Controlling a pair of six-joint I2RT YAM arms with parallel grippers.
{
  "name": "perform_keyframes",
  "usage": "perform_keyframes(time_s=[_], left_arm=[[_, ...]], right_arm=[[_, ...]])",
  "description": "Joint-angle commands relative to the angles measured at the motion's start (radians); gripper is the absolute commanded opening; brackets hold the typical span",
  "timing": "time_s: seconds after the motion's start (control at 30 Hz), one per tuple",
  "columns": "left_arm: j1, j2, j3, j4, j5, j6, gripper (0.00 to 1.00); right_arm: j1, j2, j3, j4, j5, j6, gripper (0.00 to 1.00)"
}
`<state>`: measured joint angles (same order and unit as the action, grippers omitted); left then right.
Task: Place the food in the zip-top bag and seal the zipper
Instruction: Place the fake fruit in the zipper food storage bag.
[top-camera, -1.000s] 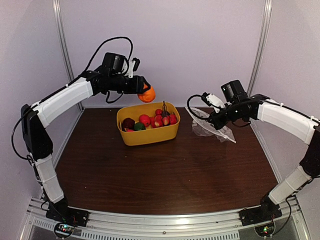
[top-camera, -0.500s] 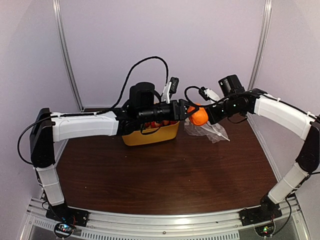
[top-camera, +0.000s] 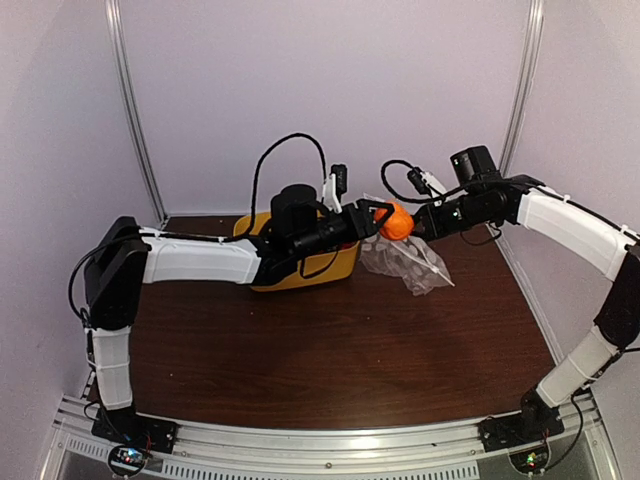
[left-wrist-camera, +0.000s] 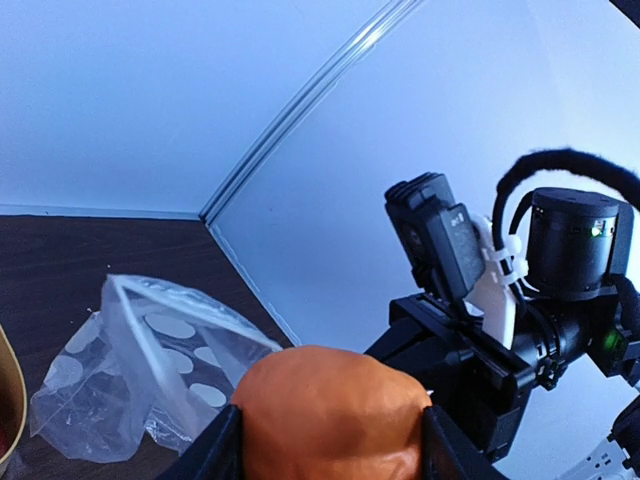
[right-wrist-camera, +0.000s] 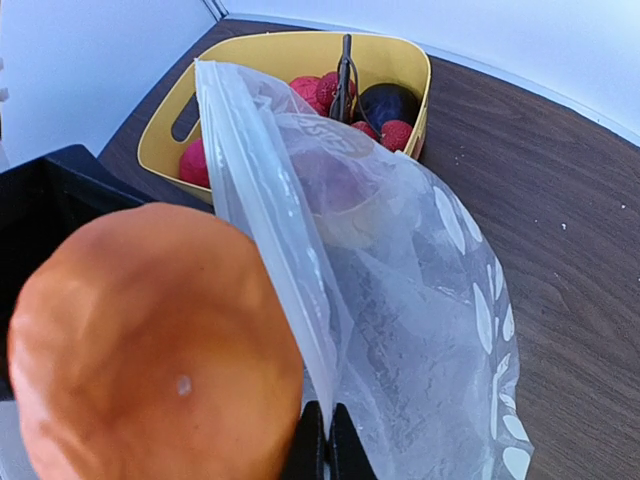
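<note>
My left gripper (top-camera: 386, 218) (left-wrist-camera: 330, 445) is shut on an orange (top-camera: 397, 222) (left-wrist-camera: 330, 405) (right-wrist-camera: 150, 340), held in the air right at the mouth of the zip-top bag (top-camera: 405, 258) (left-wrist-camera: 150, 345) (right-wrist-camera: 430, 300). The bag is clear with white dots and hangs lifted. My right gripper (top-camera: 421, 222) (right-wrist-camera: 326, 445) is shut on its mouth edge, pinching the zipper (right-wrist-camera: 250, 190) strip. The orange sits just left of that strip, outside the bag. More food (right-wrist-camera: 325, 90), red and dark purple pieces, lies in the yellow tub (right-wrist-camera: 290, 48).
The yellow tub (top-camera: 335, 272) stands at the back of the dark wooden table (top-camera: 330, 360), mostly hidden behind my left arm. White walls and metal posts close the back and the sides.
My left arm has swung from above the tub's left side rightwards, carrying the orange to the bag's mouth. My right gripper has lifted the bag up and slightly left.
</note>
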<state>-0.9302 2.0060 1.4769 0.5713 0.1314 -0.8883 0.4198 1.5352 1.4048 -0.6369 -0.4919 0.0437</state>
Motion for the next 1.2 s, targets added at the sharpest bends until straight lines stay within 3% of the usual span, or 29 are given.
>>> perform_keyframes(time_s=[0.0,0.3,0.6,0.7,0.83,1.17], left_arm=[[0.005,0.042,-0.005,0.109,-0.058,-0.027,0.31],[-0.001,0.125,0.055,-0.034,-0.201,-0.056,0.27],[-0.022,0.176,0.171,-0.007,-0.133,-0.077,0.29],[-0.024,0.180,0.182,0.025,-0.057,-0.117,0.36],[-0.034,0.174,0.179,0.047,0.029,-0.160,0.54],[-0.046,0.002,0.070,-0.058,-0.021,-0.054,0.80]], right_arm=[[-0.023,-0.054,-0.032,0.031,-0.105,0.051,0.00],[-0.037,-0.105,-0.055,0.070,-0.161,0.082,0.00],[-0.037,-0.082,-0.096,0.094,-0.182,0.081,0.00],[-0.036,-0.083,-0.097,0.092,-0.157,0.065,0.00],[-0.044,-0.102,-0.107,0.105,-0.144,0.058,0.00],[-0.101,-0.121,-0.102,0.091,-0.162,0.036,0.00]])
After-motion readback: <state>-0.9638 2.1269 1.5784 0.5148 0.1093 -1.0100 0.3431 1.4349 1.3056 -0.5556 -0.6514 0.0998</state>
